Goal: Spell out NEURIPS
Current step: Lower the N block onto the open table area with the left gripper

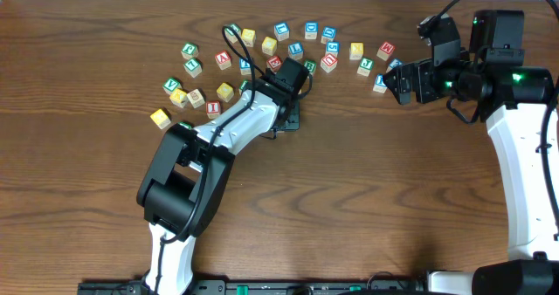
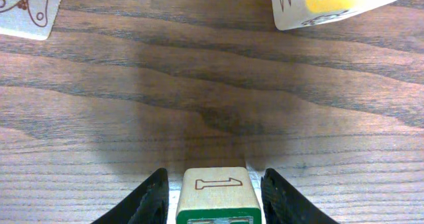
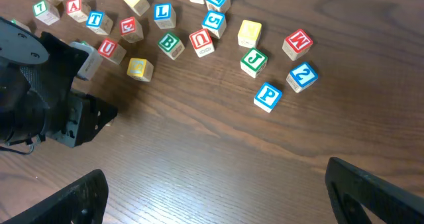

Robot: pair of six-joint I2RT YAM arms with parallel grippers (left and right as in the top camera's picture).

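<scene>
Left hand (image 2: pixel 215 179) low on tabletop (image 1: pixel 367 199), fingers straddling green-edged cube (image 2: pixel 215 194), slim gaps both sides, no grip. Likely placing it clear of pile. Top letter unreadable; side shows outlined 1. Right hand (image 3: pixel 215 177) wide, empty, near blue P cube (image 3: pixel 267 96). Other letter cubes (image 1: pixel 295 50) scattered along far side.

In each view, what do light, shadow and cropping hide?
Overhead: even light, but the cubes are too small to read most letters. Left wrist: a broad soft shadow darkens the table ahead of the left tool; the lower edge crops the cube between its fingers. Right wrist: letters are sharp; the right tool shows only dark fingers in the bottom corners.
</scene>
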